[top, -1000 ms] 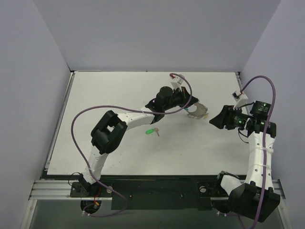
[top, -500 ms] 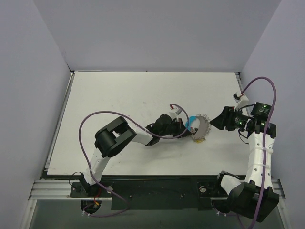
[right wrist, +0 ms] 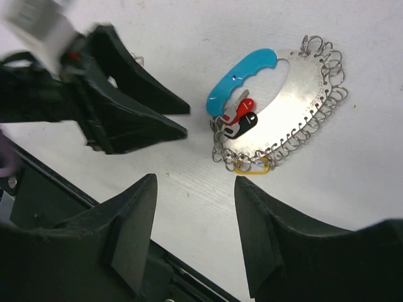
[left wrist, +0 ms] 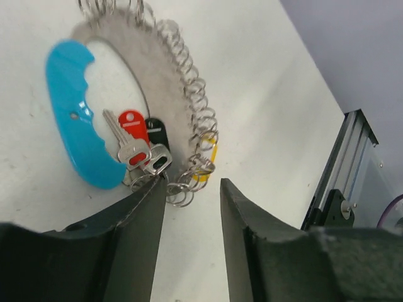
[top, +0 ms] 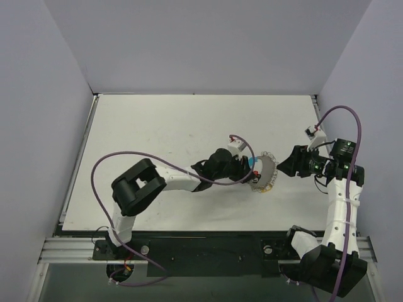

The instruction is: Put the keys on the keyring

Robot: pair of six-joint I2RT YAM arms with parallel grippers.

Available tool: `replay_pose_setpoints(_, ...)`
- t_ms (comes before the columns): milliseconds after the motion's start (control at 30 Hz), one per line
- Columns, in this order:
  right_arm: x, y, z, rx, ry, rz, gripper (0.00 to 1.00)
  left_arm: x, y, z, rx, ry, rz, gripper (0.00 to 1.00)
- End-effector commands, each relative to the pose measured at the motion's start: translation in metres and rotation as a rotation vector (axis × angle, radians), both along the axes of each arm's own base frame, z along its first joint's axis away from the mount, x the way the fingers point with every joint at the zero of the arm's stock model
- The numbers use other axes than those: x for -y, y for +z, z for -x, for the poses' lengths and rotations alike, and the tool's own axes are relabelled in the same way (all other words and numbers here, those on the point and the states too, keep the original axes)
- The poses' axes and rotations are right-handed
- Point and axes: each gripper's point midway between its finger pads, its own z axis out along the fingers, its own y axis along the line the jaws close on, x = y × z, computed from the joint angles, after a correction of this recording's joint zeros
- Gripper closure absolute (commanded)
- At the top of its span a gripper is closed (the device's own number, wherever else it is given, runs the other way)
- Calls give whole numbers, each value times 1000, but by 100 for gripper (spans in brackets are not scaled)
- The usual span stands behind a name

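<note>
The keyring (top: pixel 267 172) is a silver plate edged with coiled wire loops (left wrist: pixel 196 116) and fitted with a blue handle (left wrist: pixel 74 119). It lies flat on the table. A red-tagged key (left wrist: pixel 130 139) and a black-tagged key (left wrist: pixel 157 146) lie by its lower loops, with a yellow tag (left wrist: pixel 209 161) beside them. I cannot tell whether they are threaded on. My left gripper (left wrist: pixel 193 182) stands open, its tips just short of those loops and holding nothing. My right gripper (right wrist: pixel 195 182) hovers open to the right of the keyring (right wrist: pixel 296 116), also holding nothing.
The white table (top: pixel 157 126) is walled in by grey panels on three sides. A black rail (top: pixel 208 251) runs along its near edge. The left arm's purple cable (top: pixel 107 170) loops over the table's left half.
The left gripper carried the keyring forward and down to the table and opened from shut. The keyring moved clearly towards the front. The right gripper barely moved.
</note>
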Motion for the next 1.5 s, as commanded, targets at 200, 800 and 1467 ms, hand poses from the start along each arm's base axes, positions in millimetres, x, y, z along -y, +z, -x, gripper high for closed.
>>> replay_pose_setpoints(200, 11, 5, 20, -21, 55, 141, 52, -113, 179, -8, 435, 238, -48, 29)
replay_pose_setpoints(800, 37, 46, 13, 72, -86, 224, 33, -377, 188, 10, 325, 633, -200, 14)
replay_pose_setpoints(1467, 64, 84, 3, 142, -496, 160, 13, -403, 162, 17, 465, 679, -295, 11)
